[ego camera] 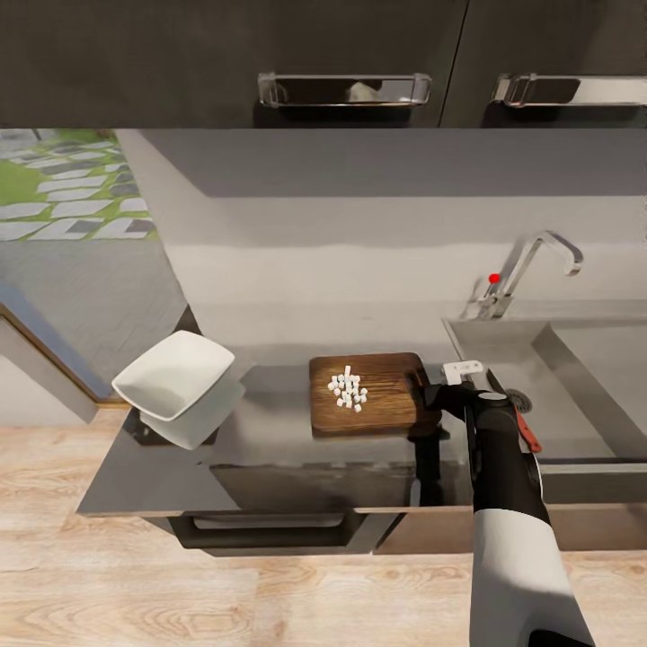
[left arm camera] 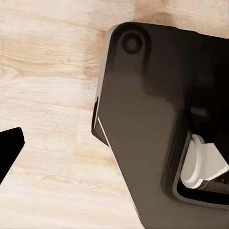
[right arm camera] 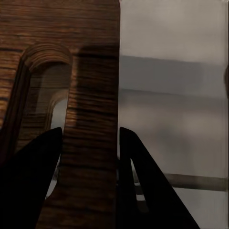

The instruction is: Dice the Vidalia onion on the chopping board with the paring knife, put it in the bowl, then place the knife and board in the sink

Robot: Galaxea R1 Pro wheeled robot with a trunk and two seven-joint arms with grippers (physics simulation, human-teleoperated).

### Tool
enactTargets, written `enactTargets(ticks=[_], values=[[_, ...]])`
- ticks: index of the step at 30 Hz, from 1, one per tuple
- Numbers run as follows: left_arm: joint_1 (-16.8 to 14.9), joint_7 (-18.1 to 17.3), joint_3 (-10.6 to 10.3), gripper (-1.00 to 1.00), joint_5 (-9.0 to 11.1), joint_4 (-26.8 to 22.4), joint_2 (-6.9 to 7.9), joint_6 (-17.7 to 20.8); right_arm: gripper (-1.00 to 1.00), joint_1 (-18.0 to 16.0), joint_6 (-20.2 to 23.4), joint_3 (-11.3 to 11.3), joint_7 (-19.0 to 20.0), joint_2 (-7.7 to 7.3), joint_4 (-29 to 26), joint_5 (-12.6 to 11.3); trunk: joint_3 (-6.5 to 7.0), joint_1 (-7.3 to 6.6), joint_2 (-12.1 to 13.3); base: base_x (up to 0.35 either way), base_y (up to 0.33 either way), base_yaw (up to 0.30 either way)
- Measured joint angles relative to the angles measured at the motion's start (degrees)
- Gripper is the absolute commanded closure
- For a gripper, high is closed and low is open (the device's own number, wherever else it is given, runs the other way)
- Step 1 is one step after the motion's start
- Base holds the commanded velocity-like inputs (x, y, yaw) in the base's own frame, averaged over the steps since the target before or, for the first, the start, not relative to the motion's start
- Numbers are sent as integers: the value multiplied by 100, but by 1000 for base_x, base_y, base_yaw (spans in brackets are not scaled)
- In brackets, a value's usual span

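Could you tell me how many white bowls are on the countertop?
1, it seems: the bowl sits tilted at the countertop's left end, with its reflection beneath it. It lies left of the chopping board.

Chopping board flat on countertop, white onion dice piled on it; bowl tilted.

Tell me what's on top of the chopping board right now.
A small pile of diced onion sits on the chopping board. The right gripper covers its sink-side edge, fingers straddling the end by the slot.
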Motion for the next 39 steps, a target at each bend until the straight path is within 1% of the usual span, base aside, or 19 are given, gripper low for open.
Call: enactTargets(ticks=[9, 28, 39], values=[[-2, 0, 0, -100, 0, 0, 0, 0, 100, 0, 2, 0, 1, 0, 0, 0, 74, 0, 0, 0, 0, 0], [0, 0, 0, -100, 0, 0, 0, 0, 100, 0, 10, -9, 18, 0, 0, 1, 89, 0, 0, 0, 0, 0], [-1, 0, 1, -100, -1, 0, 0, 0, 100, 0, 10, -9, 16, 0, 0, 4, 180, 0, 0, 0, 12, 0]])
